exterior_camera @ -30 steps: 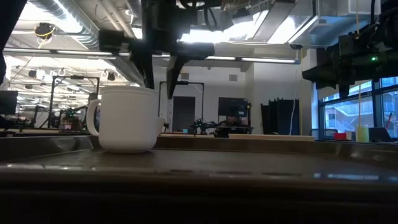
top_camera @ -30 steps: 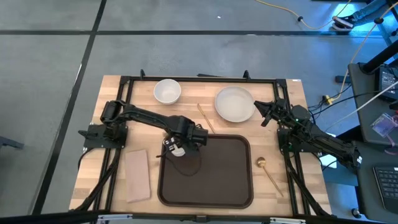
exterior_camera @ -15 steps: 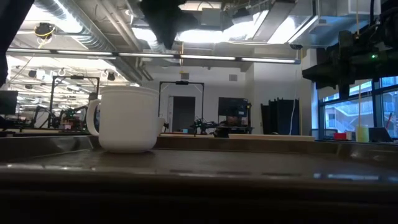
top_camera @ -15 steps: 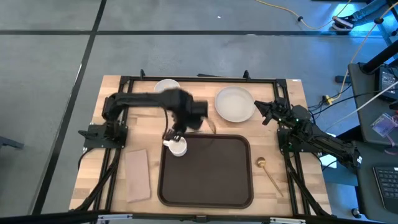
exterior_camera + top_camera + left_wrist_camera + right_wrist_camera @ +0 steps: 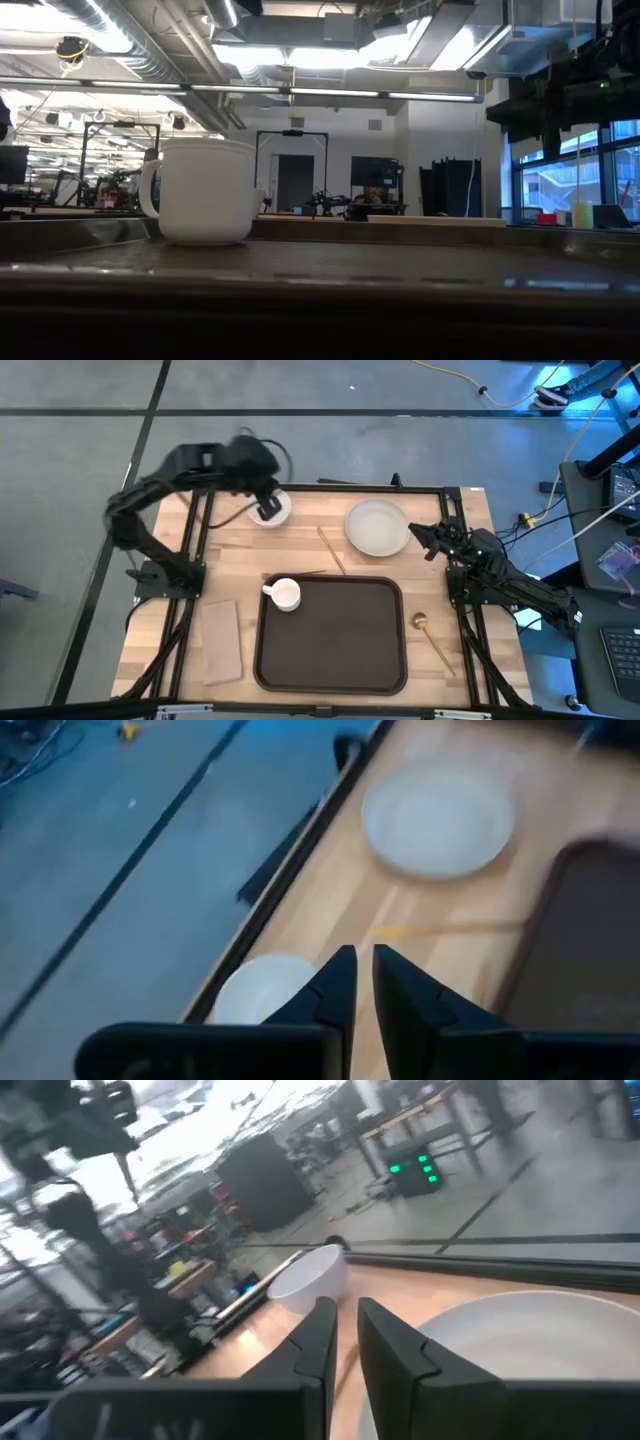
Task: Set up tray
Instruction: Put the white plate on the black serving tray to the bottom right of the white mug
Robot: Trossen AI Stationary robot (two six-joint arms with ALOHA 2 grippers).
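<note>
Now the tray (image 5: 335,635) lies mid-table, a white mug (image 5: 286,594) in its far-left corner. Left gripper (image 5: 268,510) hovers over the bowl (image 5: 281,503) beyond the tray, fingers nearly together, empty. Right gripper (image 5: 420,537) waits beside the plate (image 5: 376,527), fingers nearly closed.

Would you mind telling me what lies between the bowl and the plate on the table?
In the high view, a thin chopstick lies on bare wood between the bowl and the plate, slanting down toward the tray.

A robotics lab: exposed ceiling ducts (image 5: 150,40), strip lights (image 5: 300,92), distant workbenches (image 5: 60,190), cables (image 5: 470,382) on concrete floor.
</note>
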